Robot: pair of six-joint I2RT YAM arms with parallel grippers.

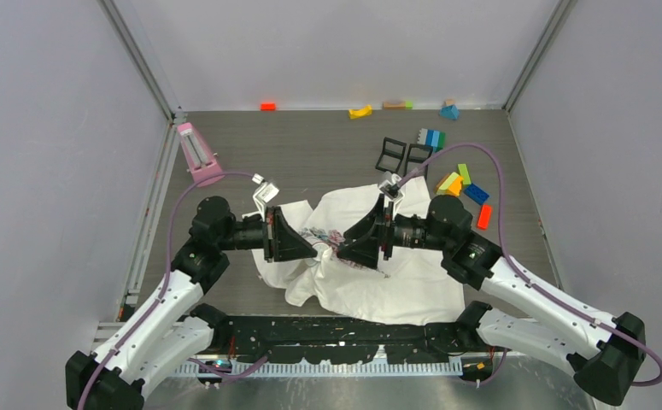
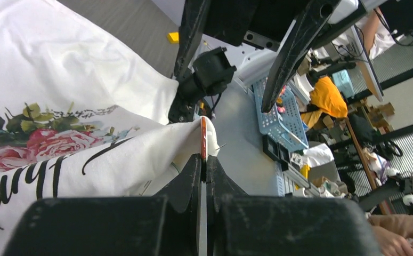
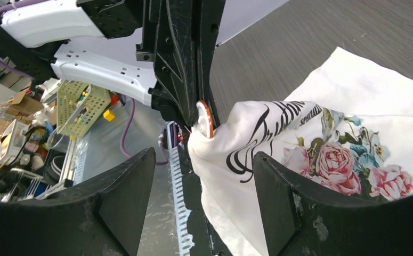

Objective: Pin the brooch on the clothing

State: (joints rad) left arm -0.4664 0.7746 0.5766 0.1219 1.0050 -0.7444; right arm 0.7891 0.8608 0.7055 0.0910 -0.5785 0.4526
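The white T-shirt [image 1: 395,286] with a rose print lies crumpled on the table between the arms, with a fold of it raised between the grippers. My left gripper [image 1: 314,249] is shut on the brooch [image 2: 203,137], a thin round disc with a red-orange rim seen edge-on, held against the raised fold [image 2: 140,154]; a thin pin point [image 2: 221,145] sticks out beside it. My right gripper [image 1: 346,248] faces it from the right, open, its fingers [image 3: 278,181] either side of the fold and not gripping. The brooch [image 3: 204,118] shows just beyond the jaws in the right wrist view, at the tip of the fold [image 3: 231,144].
A pink stand [image 1: 197,154] is at the far left. Two black frames [image 1: 400,156] and several coloured blocks [image 1: 459,184] lie behind the right arm. More blocks [image 1: 360,111] line the back wall. Grey walls close in three sides.
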